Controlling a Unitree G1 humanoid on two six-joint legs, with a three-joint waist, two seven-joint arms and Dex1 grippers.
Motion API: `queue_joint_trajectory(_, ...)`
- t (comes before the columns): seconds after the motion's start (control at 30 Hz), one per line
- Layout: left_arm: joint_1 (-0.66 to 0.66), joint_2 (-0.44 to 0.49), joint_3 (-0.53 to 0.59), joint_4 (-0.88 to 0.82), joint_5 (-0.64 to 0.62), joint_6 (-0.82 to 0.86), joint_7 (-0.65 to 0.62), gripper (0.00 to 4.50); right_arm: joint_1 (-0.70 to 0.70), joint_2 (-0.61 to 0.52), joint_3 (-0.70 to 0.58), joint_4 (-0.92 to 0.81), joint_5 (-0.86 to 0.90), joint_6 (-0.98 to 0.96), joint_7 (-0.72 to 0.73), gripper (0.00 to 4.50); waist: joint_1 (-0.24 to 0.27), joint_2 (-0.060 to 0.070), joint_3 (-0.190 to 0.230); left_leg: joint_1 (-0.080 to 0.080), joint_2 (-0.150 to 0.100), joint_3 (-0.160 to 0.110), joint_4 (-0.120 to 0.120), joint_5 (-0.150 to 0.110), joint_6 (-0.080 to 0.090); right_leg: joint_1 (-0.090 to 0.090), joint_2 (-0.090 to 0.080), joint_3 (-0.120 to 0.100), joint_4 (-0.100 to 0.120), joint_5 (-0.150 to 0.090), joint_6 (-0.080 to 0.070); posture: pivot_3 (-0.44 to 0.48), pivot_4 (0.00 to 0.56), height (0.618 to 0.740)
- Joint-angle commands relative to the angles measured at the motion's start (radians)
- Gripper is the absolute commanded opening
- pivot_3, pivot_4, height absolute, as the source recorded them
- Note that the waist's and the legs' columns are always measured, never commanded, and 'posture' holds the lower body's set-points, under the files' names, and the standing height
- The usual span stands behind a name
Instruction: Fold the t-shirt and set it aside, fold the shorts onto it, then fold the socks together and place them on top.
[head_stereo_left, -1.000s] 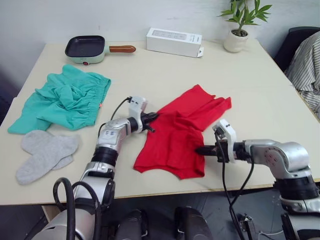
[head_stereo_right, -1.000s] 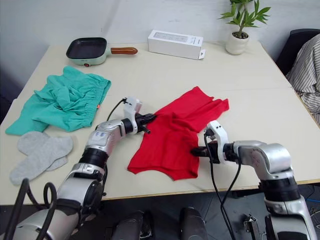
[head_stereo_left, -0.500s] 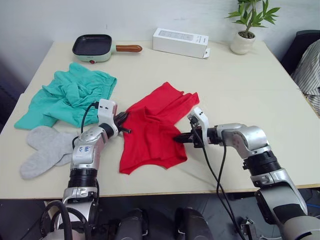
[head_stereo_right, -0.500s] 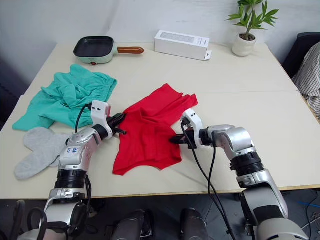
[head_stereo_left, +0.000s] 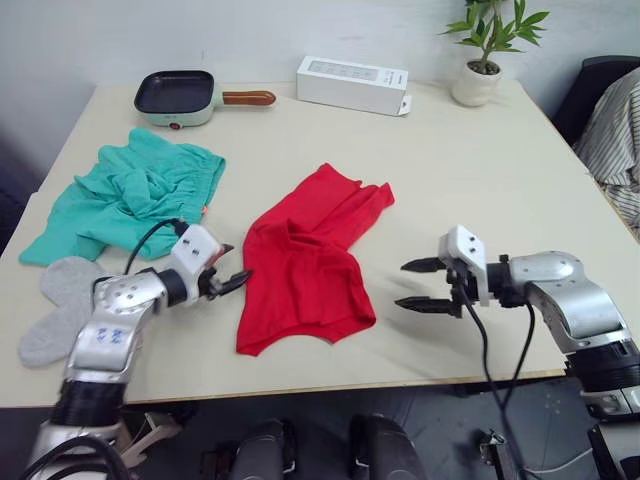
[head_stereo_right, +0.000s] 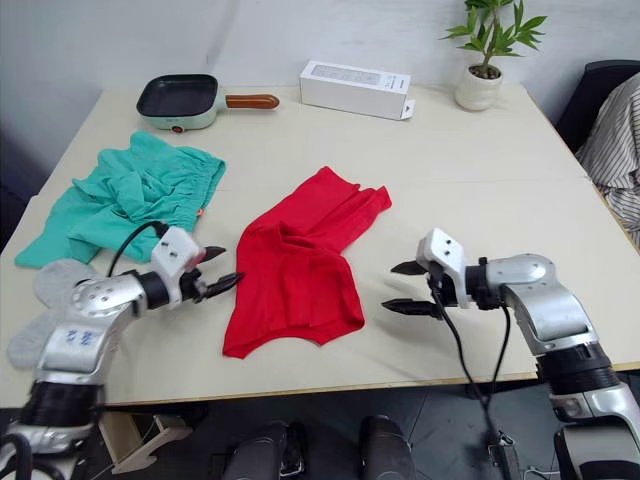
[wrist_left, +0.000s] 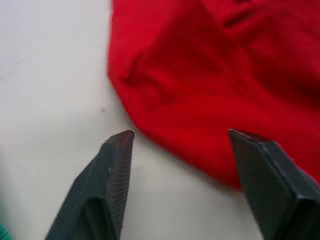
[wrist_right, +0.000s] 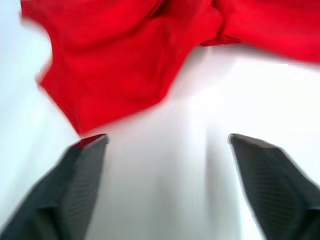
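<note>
Two end effectors are seen in the left eye view, one on each side of the t-shirt (head_stereo_left: 305, 262), and nothing is held by either. The left end effector (head_stereo_left: 232, 281) is spread open just beside the shirt's left edge, and the right end effector (head_stereo_left: 419, 285) is spread open a little way off from its right edge. The red shirt is left bunched in the middle of the counter (head_stereo_left: 480, 170), so it is likely being lined up for a fresh grab. The shorts (head_stereo_left: 130, 195) are kept crumpled at the far left, and the socks (head_stereo_left: 55, 305) are laid near the left front edge, waiting their turn.

In the right eye view the same layout is shown.

In the left wrist view the open fingers (wrist_left: 112, 172) are pointed at the shirt's rounded edge, with one tip over the cloth.

In the right wrist view the wide-open fingers (wrist_right: 82, 172) are aimed at bare counter, with the shirt's corner just beyond.
</note>
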Motion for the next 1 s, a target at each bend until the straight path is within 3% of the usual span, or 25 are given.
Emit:
queue_joint_trajectory(0.03,0.044,0.081,-0.04,0.017,0.092,-0.312,-0.075,4.46,-0.001,-0.005,0.01,0.142,-0.124,-0.458,0.04,4.5,0.0,0.0,0.0,0.0,0.0,0.001,0.0,0.001,-0.001,-0.001,0.0,0.0,0.0,0.0,0.0,0.0,0.15,0.74)
queue_joint_trajectory(0.2,0.059,0.128,-0.063,0.215,0.168,-0.693,-0.084,4.46,-0.064,0.076,0.049,0.375,-0.23,-0.837,-0.001,4.5,-0.004,0.0,0.0,0.002,0.001,0.003,-0.002,0.001,-0.001,-0.002,-0.001,0.002,0.001,0.0,-0.001,0.0,0.15,0.74)
queue_joint_trajectory(0.3,0.04,0.196,-0.09,0.369,0.271,-0.948,-0.06,4.46,-0.12,0.123,0.083,0.485,-0.296,-1.008,-0.04,4.5,-0.014,0.001,0.0,0.004,0.002,0.003,-0.002,0.004,0.003,-0.001,-0.001,0.002,0.002,0.0,-0.002,0.0,0.15,0.74)
queue_joint_trajectory(0.43,-0.018,0.237,-0.128,0.518,0.322,-1.184,-0.038,4.46,-0.181,0.166,0.126,0.593,-0.35,-1.167,-0.078,4.5,-0.032,0.001,0.0,0.015,0.003,0.005,-0.007,0.002,-0.002,0.006,-0.003,0.003,0.002,0.0,-0.004,0.0,0.15,0.74)
queue_joint_trajectory(0.8,-0.087,0.173,-0.269,0.597,0.278,-1.363,-0.088,4.46,-0.243,0.267,0.24,0.684,-0.415,-1.305,-0.143,4.5,-0.031,0.002,-0.002,0.018,0.005,0.007,-0.005,0.003,0.0,0.005,-0.003,0.003,0.01,-0.001,-0.006,0.0,0.15,0.74)
queue_joint_trajectory(1.0,-0.046,0.215,-0.276,0.559,0.214,-1.376,-0.114,4.46,-0.261,0.289,0.261,0.693,-0.446,-1.301,-0.192,4.5,-0.034,0.002,-0.002,0.018,0.005,0.007,-0.005,0.003,0.0,0.005,-0.003,0.003,0.011,-0.001,-0.006,0.0,0.15,0.74)
